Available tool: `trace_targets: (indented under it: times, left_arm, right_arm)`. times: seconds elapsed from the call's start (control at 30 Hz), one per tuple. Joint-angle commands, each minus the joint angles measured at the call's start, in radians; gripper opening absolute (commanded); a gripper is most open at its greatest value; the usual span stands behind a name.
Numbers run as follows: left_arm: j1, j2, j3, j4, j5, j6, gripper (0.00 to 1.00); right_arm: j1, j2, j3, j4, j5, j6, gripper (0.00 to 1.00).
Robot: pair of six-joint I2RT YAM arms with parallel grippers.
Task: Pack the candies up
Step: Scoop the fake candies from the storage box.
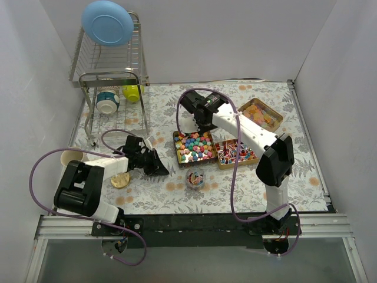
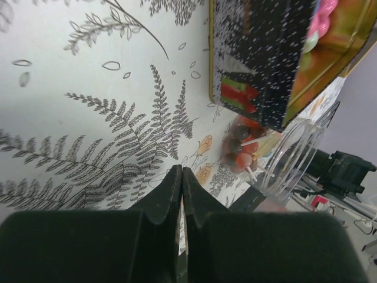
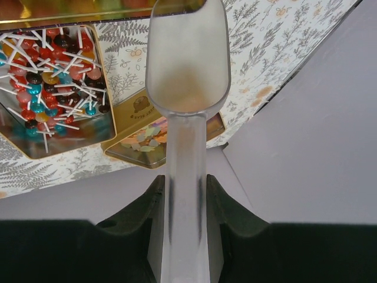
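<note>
Left gripper point(image 2: 181, 172), closed on nothing, sits above the fern-print table point(image 2: 88, 118). Right gripper point(image 3: 185, 188) clamps a clear scoop point(image 3: 185, 71). Candies point(image 1: 194, 147) fill three tins point(image 1: 175, 154), centre-right; the lettering on one tin's emblem point(image 3: 140, 106) is unreadable.

From above and behind both arm bases, looking steeply down over the whole desk point(image 1: 306, 171). From the left wrist, low and close, skimming the desk toward a dark tin point(image 2: 259, 59) and clear cup point(image 2: 297, 147). From the right wrist, close along a clear scoop point(image 3: 185, 76) toward the stick candies point(image 3: 53, 76), shared with the top view
</note>
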Motion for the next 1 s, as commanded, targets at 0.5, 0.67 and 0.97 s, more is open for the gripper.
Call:
trace_targets:
  times: [0.5, 0.67, 0.97]
  left_arm:
    - [-0.059, 0.137, -0.034, 0.455, 0.323, -0.078, 0.00]
    - [-0.059, 0.141, -0.029, 0.438, 0.322, -0.069, 0.00]
    - [-0.059, 0.134, -0.040, 0.432, 0.309, -0.064, 0.00]
  right_arm:
    - [0.198, 0.031, -0.157, 0.039, 0.216, -0.040, 0.01]
    - [0.260, 0.037, -0.149, 0.022, 0.194, -0.009, 0.01]
    - [0.273, 0.005, -0.218, 0.017, 0.191, 0.022, 0.01]
